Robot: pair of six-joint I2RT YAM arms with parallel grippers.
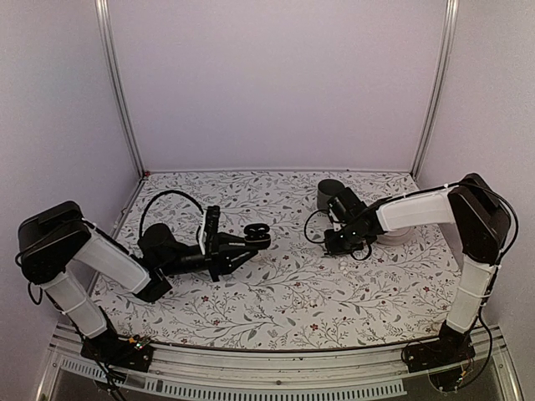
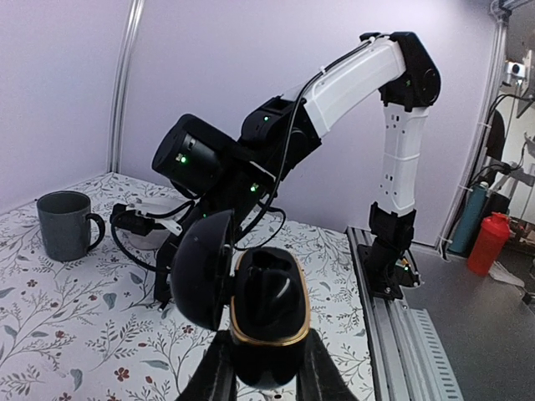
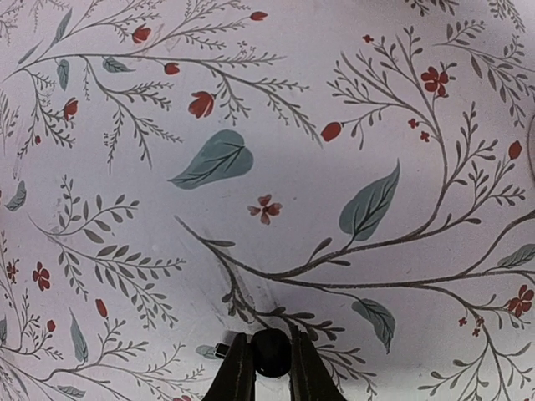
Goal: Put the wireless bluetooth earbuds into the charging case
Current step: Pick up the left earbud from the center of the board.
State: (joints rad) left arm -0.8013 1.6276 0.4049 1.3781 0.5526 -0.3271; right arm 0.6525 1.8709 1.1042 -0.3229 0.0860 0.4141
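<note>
A black charging case (image 2: 267, 311) with a gold rim is held well above the table, its lid (image 2: 203, 269) swung open to the left. My left gripper (image 2: 266, 368) is shut on the case's lower body. From above, the case (image 1: 257, 233) sits at the tip of the left gripper (image 1: 247, 244), left of centre. The case's inside is too dark to tell what lies in it. My right gripper (image 3: 271, 368) is down at the tablecloth, its fingers pressed on both sides of a small black earbud (image 3: 271, 351). From above, the right gripper (image 1: 338, 242) is right of centre.
A grey mug (image 1: 328, 194) stands at the back just behind the right gripper, also seen in the left wrist view as the mug (image 2: 64, 224). A white dish (image 2: 155, 219) sits under the right arm. The floral tablecloth (image 1: 276, 292) ends at a metal rail (image 1: 251, 380) by the arm bases.
</note>
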